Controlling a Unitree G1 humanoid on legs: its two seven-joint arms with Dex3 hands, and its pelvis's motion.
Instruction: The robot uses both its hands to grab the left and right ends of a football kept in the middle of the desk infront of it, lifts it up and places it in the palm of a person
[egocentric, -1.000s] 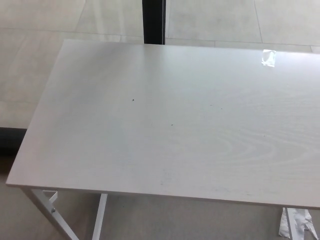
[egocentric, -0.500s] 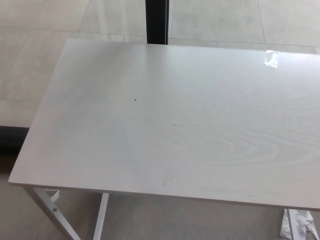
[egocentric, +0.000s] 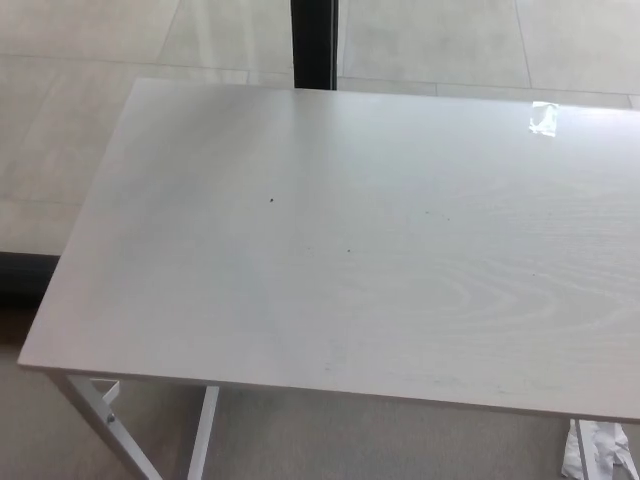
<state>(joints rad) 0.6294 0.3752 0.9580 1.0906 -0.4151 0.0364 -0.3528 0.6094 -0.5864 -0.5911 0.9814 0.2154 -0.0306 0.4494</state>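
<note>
Nothing has moved: pale desk (egocentric: 400, 250) with tape (egocentric: 543, 118); neither hand visible.

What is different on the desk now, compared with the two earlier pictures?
Nothing on the desk moved. Only the camera shifted slightly between the first and second pictures, so the whole view slid a little to the right. The piece of clear tape stays near the far right edge. No football, hand or person shows.
</note>
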